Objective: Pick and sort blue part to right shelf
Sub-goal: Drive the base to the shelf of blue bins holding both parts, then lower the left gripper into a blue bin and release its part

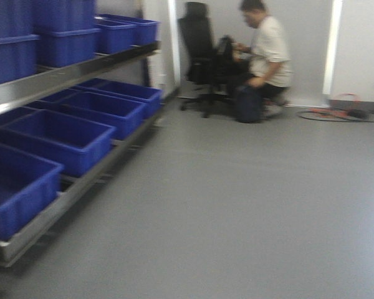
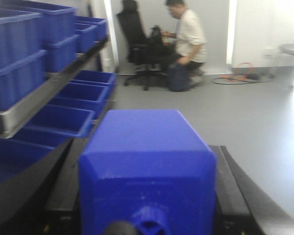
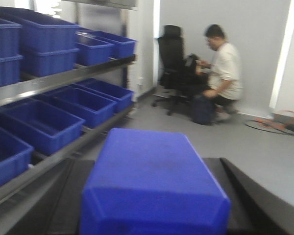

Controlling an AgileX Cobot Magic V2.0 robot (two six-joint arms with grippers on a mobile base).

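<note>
In the left wrist view my left gripper [image 2: 147,147] is shut on a blue block-shaped part [image 2: 147,156], which sits between the black fingers [image 2: 232,188] and fills the foreground. In the right wrist view my right gripper [image 3: 149,164] is shut on a second blue part [image 3: 152,181] between its black fingers [image 3: 242,193]. A metal shelf [image 1: 68,71] with rows of blue bins [image 1: 56,140] runs along the left; it also shows in the left wrist view [image 2: 24,115] and the right wrist view [image 3: 49,81]. Neither gripper shows in the front view.
A person [image 1: 268,53] crouches beside a black office chair [image 1: 202,56] and a dark bag [image 1: 248,103] at the far wall. Cables [image 1: 340,113] lie on the grey floor [image 1: 237,212] at the back right. Views are motion-blurred.
</note>
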